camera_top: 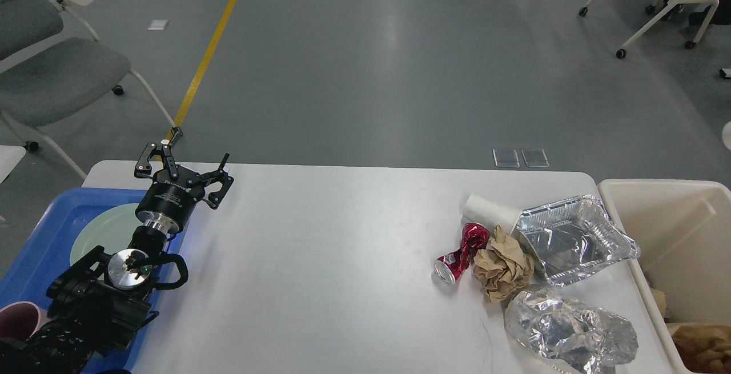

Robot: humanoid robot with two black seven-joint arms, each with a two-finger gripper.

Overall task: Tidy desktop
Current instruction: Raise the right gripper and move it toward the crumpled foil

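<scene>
The white desktop (320,282) has litter at its right end: a white paper cup (490,210) on its side, a crushed red can (460,254), a ball of brown paper (502,265), a foil tray (574,240) and crumpled foil (571,331). My left gripper (188,156) is open and empty over the table's far left corner, beside the blue tray (34,248). My right gripper is out of view. A small white sliver (726,135) shows at the right edge; I cannot tell what it is.
A cream bin (674,237) stands off the table's right end with brown paper inside. The blue tray holds a pale green plate (97,231) and a pink cup (17,317). Chairs stand on the floor at far left and far right.
</scene>
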